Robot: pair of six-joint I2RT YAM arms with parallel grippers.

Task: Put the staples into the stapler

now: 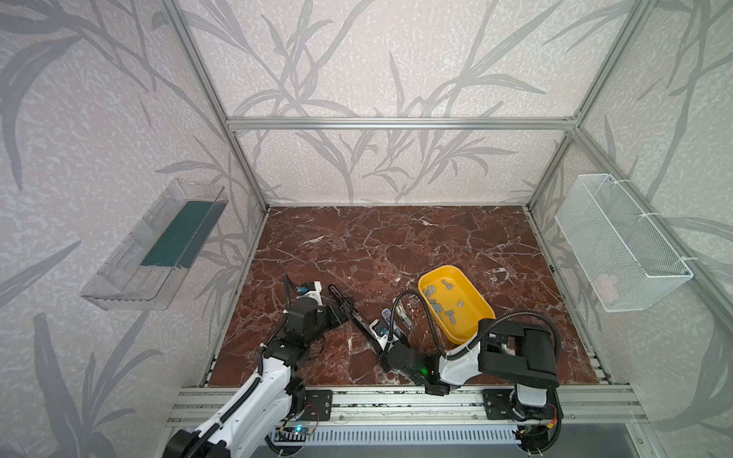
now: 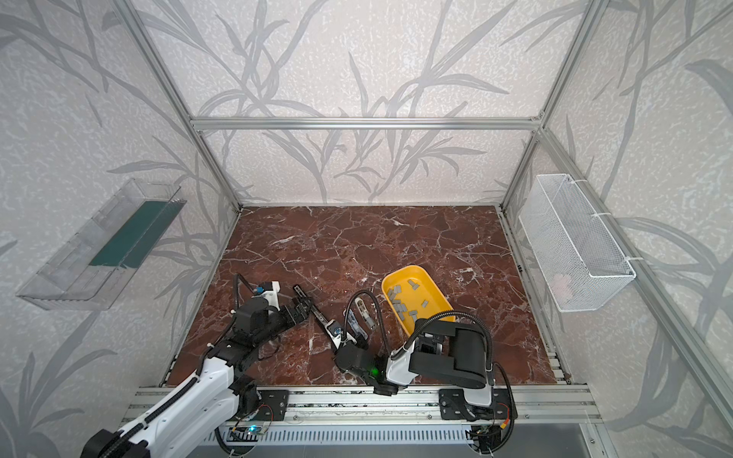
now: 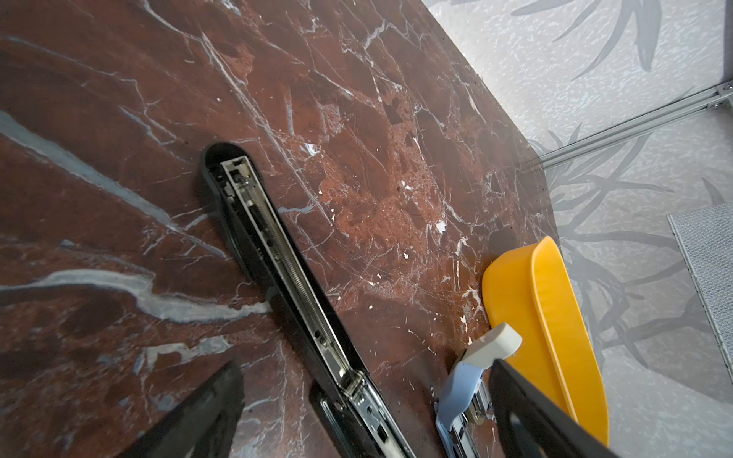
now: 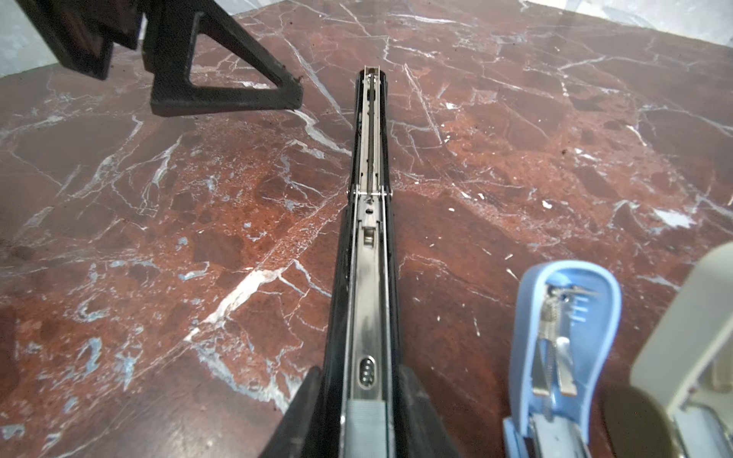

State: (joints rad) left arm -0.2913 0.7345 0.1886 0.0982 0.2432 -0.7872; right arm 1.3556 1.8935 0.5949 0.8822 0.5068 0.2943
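A long black stapler (image 1: 335, 291) (image 2: 298, 290) lies opened flat on the red marble table, metal channel (image 4: 369, 277) up. My right gripper (image 4: 363, 372) straddles its near end, jaws a little apart and wider than the channel. A grey strip of staples (image 4: 367, 428) lies in the channel between them. More staples (image 1: 440, 305) (image 2: 404, 307) lie loose in a yellow tray (image 1: 438, 269) (image 3: 555, 317). My left gripper (image 3: 365, 368) (image 1: 343, 308) stands wide open by the stapler's (image 3: 285, 253) far half and holds nothing.
A small blue stapler (image 4: 527, 337) (image 3: 460, 388) and a beige one (image 4: 682, 337) (image 3: 496, 343) lie open between the black stapler and the tray. A wire basket (image 1: 622, 246) hangs on the right wall, a clear shelf (image 1: 154, 246) on the left.
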